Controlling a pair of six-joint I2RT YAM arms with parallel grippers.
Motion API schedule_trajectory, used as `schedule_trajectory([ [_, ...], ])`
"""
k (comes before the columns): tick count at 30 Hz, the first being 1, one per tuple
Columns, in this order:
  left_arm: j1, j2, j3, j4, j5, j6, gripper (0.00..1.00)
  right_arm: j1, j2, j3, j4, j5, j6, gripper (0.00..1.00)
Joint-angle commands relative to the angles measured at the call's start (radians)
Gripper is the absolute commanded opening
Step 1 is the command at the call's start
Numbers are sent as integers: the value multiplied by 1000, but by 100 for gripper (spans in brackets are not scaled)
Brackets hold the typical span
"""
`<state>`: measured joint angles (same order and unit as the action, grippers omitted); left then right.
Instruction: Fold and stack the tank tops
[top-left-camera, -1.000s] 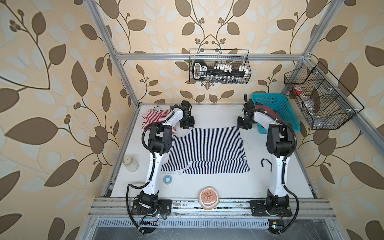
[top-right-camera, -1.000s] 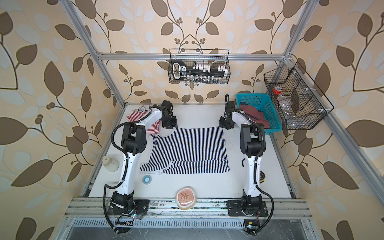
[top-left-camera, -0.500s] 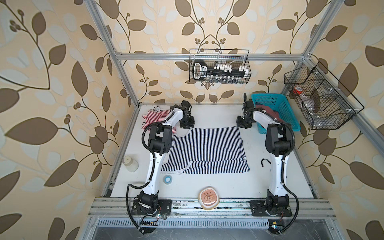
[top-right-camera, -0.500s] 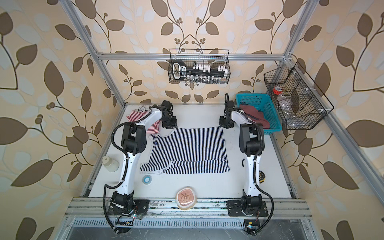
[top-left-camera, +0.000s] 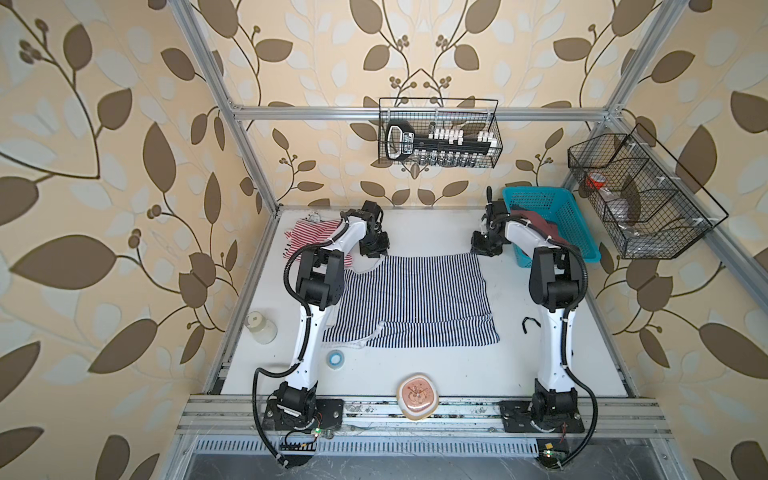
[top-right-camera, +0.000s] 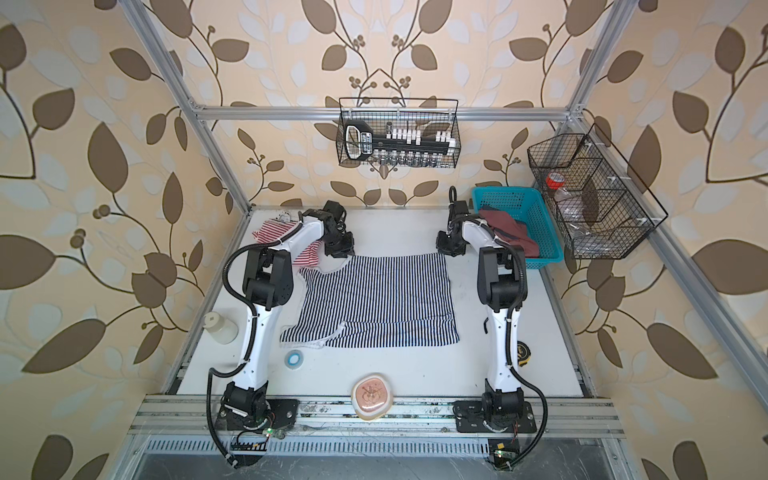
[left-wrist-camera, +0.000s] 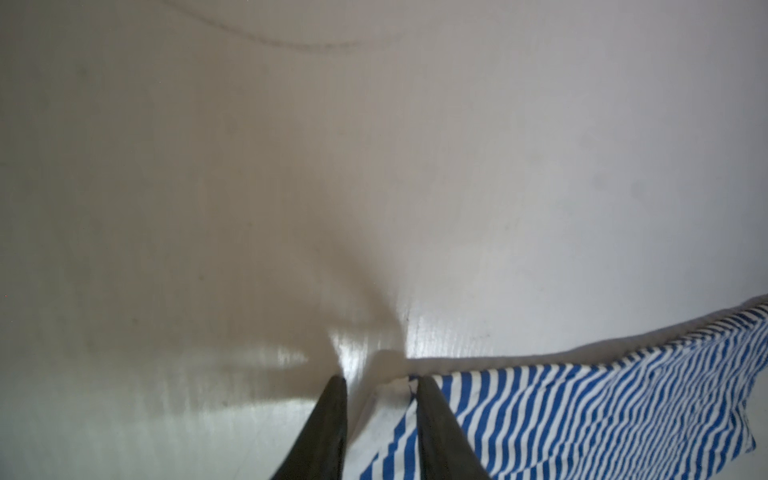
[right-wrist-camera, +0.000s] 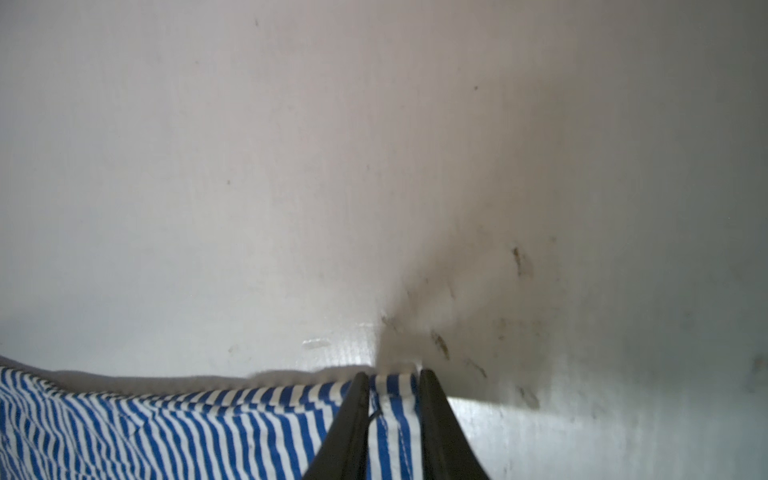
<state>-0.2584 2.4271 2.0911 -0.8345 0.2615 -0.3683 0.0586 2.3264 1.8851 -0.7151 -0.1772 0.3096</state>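
Worktop (top-left-camera: 415, 232): navy-and-white tank top (top-left-camera: 415, 299) lay flat, unfolded. Right end effector (right-wrist-camera: 392, 399) pinched one corner; left end effector (left-wrist-camera: 380, 386) straddled other corner, grip unclear. Red-and-white tank top (top-left-camera: 309, 235) lay just beside left end effector; no stack yet.

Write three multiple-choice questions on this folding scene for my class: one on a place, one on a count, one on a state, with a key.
1. Where is the red-and-white tank top? A in the middle; B at the table's far left corner; C at the near right edge.
2. How many wire baskets hang above the table? A none; B four; C two.
3. The navy-and-white tank top is: A spread on the table; B rolled up; C lifted off the table.
Key: B, it lies crumpled there; C, one at the back, one on the right; A, it lies flat mid-table.
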Motion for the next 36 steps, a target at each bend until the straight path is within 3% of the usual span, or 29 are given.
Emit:
schedule_trajectory([
  [1, -1, 7, 32, -20, 20, 12, 30, 3, 32, 12, -16, -28, -7, 23],
  [7, -1, 11, 32, -20, 19, 14, 26, 2, 33, 8, -30, -3, -17, 6],
  [10, -1, 4, 29, -17, 18, 12, 16, 1, 26, 9, -29, -4, -18, 0],
  [19, -1, -17, 23, -5, 8, 11, 0, 1, -20, -5, -31, 5, -30, 0],
  [36, -1, -209, -212, 78, -18, 25, 0, -2, -279, -313, 127, -14, -33, 0],
])
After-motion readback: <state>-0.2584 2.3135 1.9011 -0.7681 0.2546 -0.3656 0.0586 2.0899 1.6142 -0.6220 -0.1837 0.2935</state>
